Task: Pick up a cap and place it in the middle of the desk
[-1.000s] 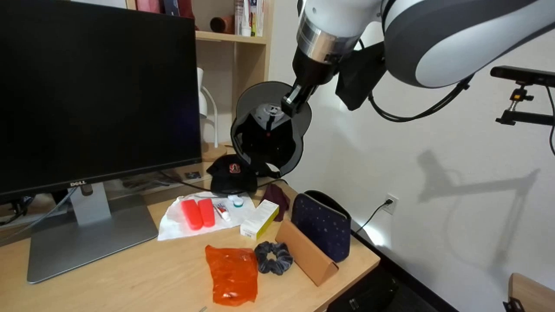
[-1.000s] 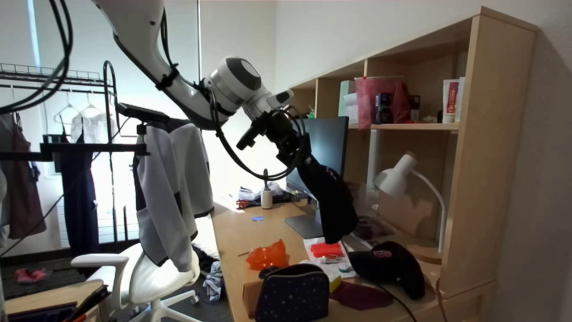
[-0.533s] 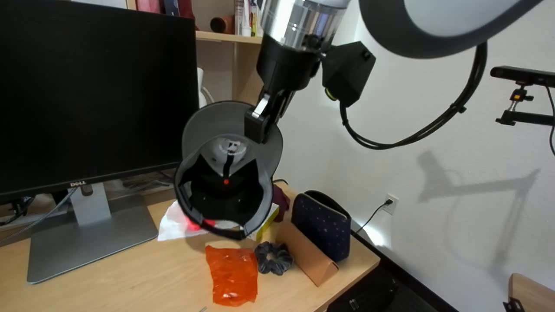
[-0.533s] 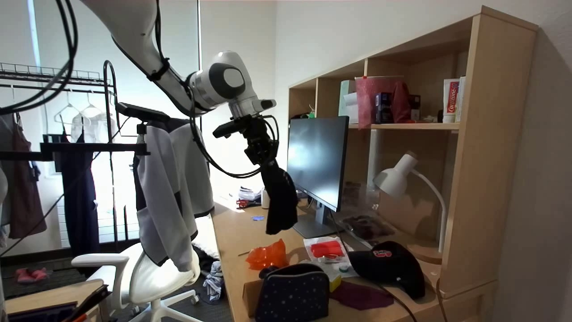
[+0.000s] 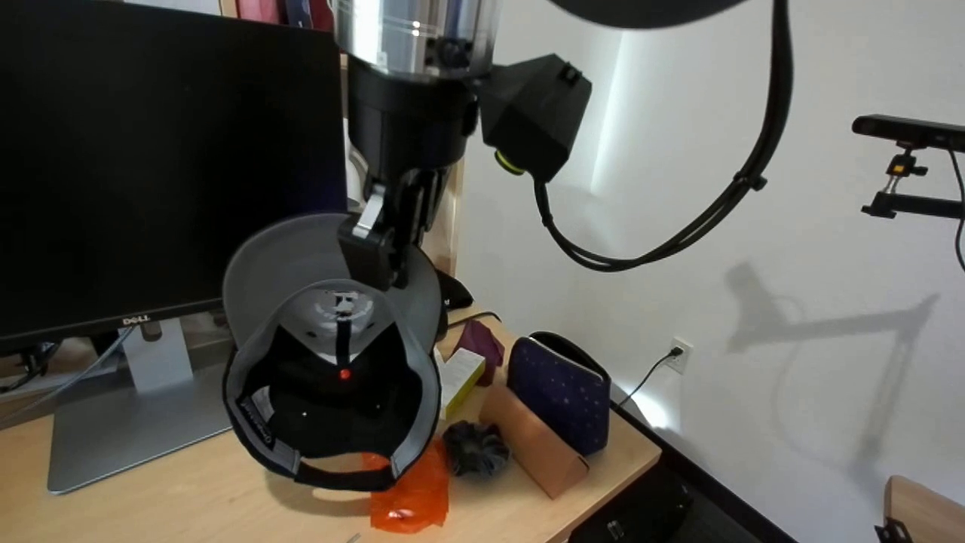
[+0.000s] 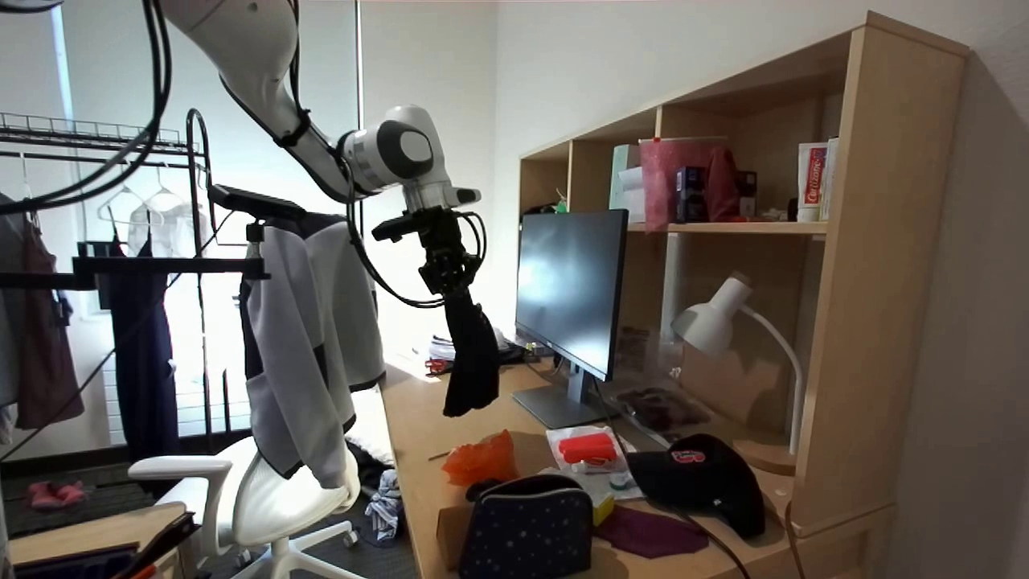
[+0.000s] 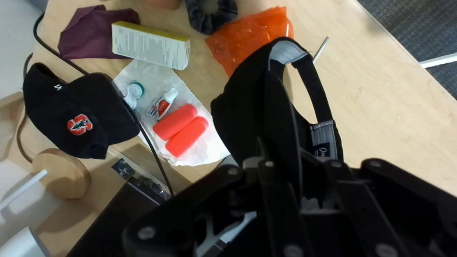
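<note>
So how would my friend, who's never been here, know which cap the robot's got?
In an exterior view, find the big black monitor. Hiding its lower right corner hangs the robot's cap, hollow toward you, the tool shut on its brim. It's the one in the air with a red dot inside; in the wrist view the other cap lies on the desk, showing a red badge.

From my end I see white walls (image 5: 656, 294), a pale wooden shelf unit (image 6: 900, 281), a white wheeled chair (image 6: 269, 507) on dark grey carpet (image 7: 400, 28), and brightly lit panels (image 6: 104, 64), perhaps blinds; glare hides their detail.
</note>
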